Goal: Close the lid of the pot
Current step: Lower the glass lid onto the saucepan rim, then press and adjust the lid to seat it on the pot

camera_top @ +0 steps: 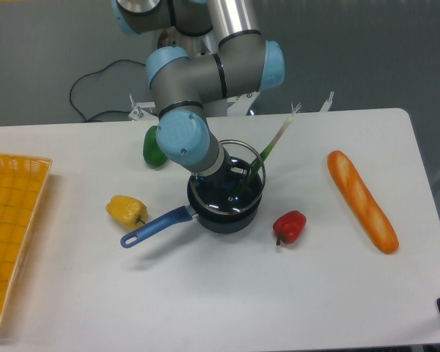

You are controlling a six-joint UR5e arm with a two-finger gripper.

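Fixed camera, step: lid being set down onto pot, judged near final seating.
Lid: round clear glass lid with metal rim [259,163] sits over the small dark navy saucepan with long blue handle [155,224], mid-desk; rim looks tilted.
End effector [221,176]: over lid centre, fingers hidden; grip cannot be told.
Obstruction: thin green stalk [273,147] pokes out of pot.
Next move: lower level, then release.

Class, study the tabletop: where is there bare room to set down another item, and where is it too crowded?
Bare: the table's whole front strip, below the pot and red pepper; also between red pepper and baguette. Crowded: the centre, where yellow pepper, green pepper, lid and gripper cluster.
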